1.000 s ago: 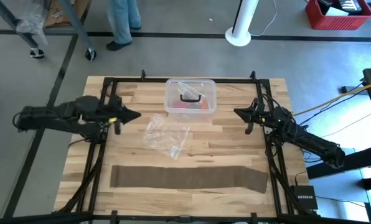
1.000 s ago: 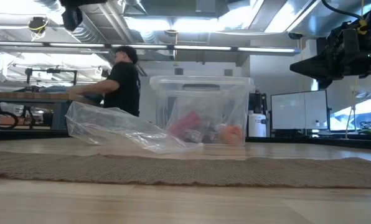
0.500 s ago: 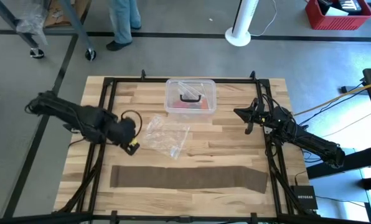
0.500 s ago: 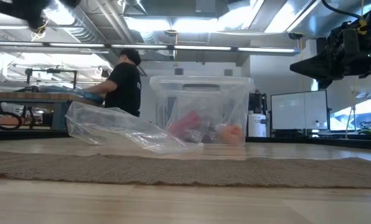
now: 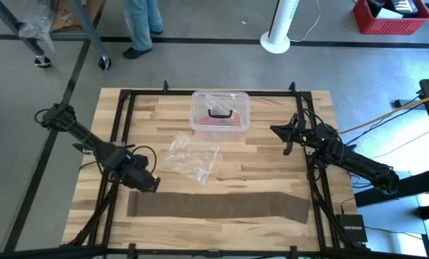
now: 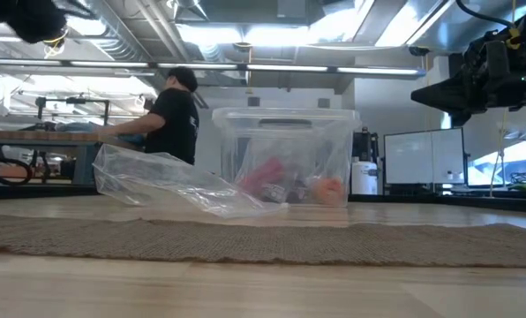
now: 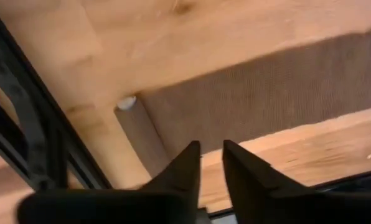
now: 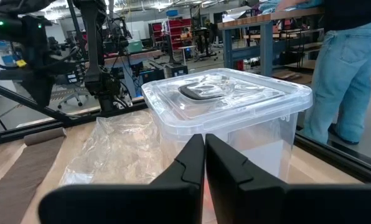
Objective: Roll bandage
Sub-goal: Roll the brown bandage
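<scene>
While mostly flat, the bandage lies under the left tool.

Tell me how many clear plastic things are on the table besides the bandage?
2. A clear plastic box with a black handle sits at the table's far edge; a crumpled clear bag lies between it and the bandage. More may be hidden inside the box.

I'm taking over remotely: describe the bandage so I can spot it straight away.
On the wooden table, look along the edge farthest from the clear plastic box. The bandage lies mostly flat there, one end rolled up, running across the table, with the left gripper above its end. It is the only dull brown fabric strip; the nearby plastic bag is clear and crumpled.
</scene>
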